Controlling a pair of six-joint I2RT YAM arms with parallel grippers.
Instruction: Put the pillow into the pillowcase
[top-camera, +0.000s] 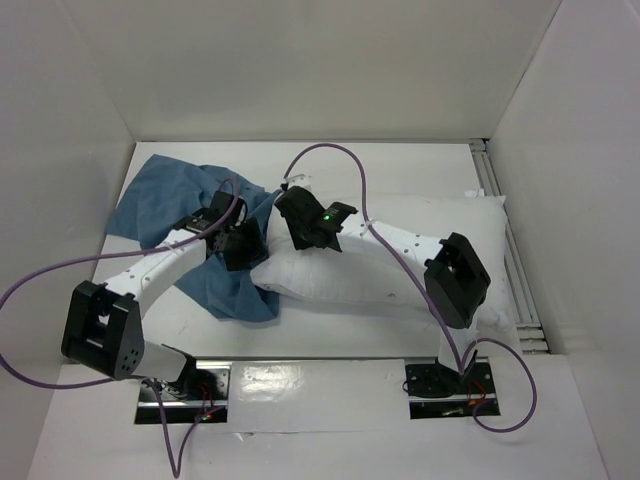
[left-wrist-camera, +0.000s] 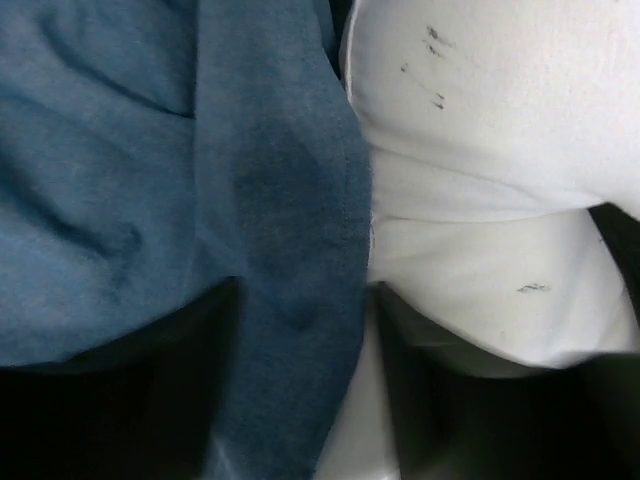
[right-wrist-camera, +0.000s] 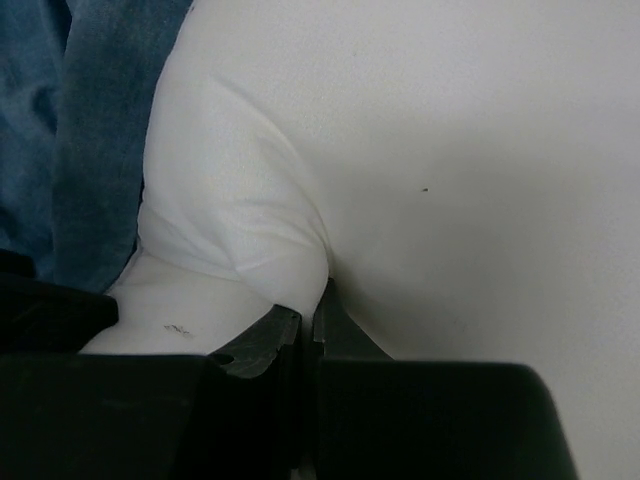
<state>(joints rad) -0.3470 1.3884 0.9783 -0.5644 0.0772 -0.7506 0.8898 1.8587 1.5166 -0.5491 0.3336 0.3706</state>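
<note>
The white pillow (top-camera: 480, 228) lies across the table's middle and right, with its left end against the blue pillowcase (top-camera: 165, 200). My right gripper (top-camera: 298, 232) is at that left end, shut on a pinched fold of pillow (right-wrist-camera: 240, 230) fabric; its fingers (right-wrist-camera: 262, 342) meet with the fold between the tips. My left gripper (top-camera: 243, 246) hovers at the seam between the two cloths. In the left wrist view its dark fingers (left-wrist-camera: 120, 400) stand wide apart, open, and a hemmed edge of the pillowcase (left-wrist-camera: 270, 230) hangs between them, beside the pillow (left-wrist-camera: 500, 150).
White walls close in the table on three sides. A metal rail (top-camera: 503, 225) runs along the right edge behind the pillow. Purple cables (top-camera: 340, 150) loop above both arms. The arm bases (top-camera: 440, 385) sit at the near edge.
</note>
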